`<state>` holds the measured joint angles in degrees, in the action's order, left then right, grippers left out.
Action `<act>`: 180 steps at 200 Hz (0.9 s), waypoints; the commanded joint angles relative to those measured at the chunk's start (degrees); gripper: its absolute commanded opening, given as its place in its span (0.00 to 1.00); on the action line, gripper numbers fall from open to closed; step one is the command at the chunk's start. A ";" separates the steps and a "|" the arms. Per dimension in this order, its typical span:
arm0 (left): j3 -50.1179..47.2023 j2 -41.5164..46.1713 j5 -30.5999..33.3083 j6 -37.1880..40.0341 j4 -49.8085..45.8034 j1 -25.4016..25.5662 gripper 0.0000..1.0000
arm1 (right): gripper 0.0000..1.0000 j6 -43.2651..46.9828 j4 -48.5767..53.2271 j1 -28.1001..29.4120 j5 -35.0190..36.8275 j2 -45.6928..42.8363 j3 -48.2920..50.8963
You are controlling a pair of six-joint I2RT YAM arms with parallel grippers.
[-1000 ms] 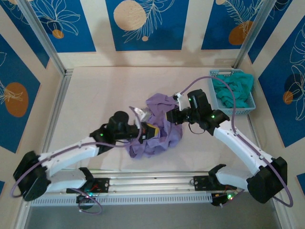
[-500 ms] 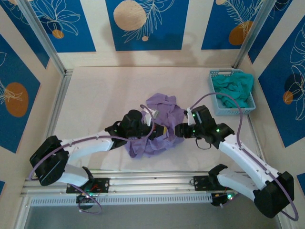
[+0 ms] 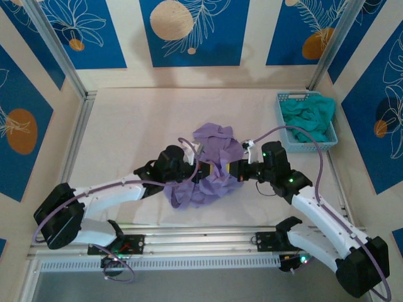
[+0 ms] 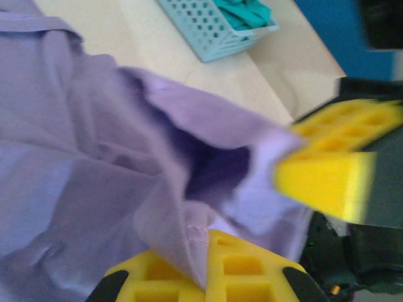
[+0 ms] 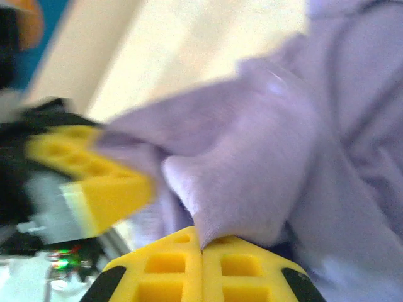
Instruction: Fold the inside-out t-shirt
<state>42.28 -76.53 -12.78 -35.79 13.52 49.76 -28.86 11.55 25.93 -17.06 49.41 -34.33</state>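
**Top external: lavender t-shirt (image 3: 211, 141) bunched up and pinched from both sides**

From above, the lavender t-shirt lies in a crumpled heap near the middle of the pale table (image 3: 132, 119), a little toward the near edge. It is not spread flat, and folds of cloth stand up at the far side of the heap. The left gripper (image 3: 200, 173) reaches in from the left and the right gripper (image 3: 235, 170) from the right. They face each other across the near half of the heap, close together, both pinching raised cloth.

On the left wrist camera, the left gripper (image 4: 208, 251) has its two yellow pads closed together, with a stitched edge of the shirt (image 4: 75, 157) nipped in the seam between them. Just past the raised fold, a yellow finger (image 4: 324, 173) of the other arm shows, blurred.

On the right wrist camera, the right gripper (image 5: 201, 242) is likewise clamped tight, pads meeting, with a wad of the purple cloth (image 5: 252, 157) caught between them. The opposite arm's yellow finger (image 5: 88, 179) sits just beside that fold.

Well apart, at the far right of the table, a light blue basket (image 3: 281, 119) holds a teal garment (image 3: 310, 116).
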 commanded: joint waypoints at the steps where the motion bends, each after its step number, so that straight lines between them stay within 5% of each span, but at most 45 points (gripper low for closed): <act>1: -2.22 1.09 1.83 -1.29 -1.36 -2.18 0.00 | 0.00 -2.16 -13.67 -0.93 -13.98 0.42 2.37; 46: -4.30 4.90 0.28 1.50 -1.06 -2.91 0.16 | 0.00 -2.50 -15.35 -1.07 -15.31 3.68 1.97; 89: -5.01 11.73 7.48 5.76 -9.98 -3.25 0.48 | 0.00 -2.17 -16.05 -0.63 -15.52 4.12 3.36; 140: -2.13 10.35 -12.10 3.65 -0.35 -3.23 0.48 | 0.00 -1.28 -15.39 0.17 -15.04 4.12 3.45; 180: 1.82 4.15 -15.03 1.48 3.78 -3.24 0.47 | 0.00 -0.94 -14.65 0.44 -14.66 3.55 3.61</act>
<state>40.62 -70.32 -22.65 -32.77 12.49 46.87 -30.87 -3.38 25.91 -31.09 53.54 -31.38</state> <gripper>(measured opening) 0.476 0.059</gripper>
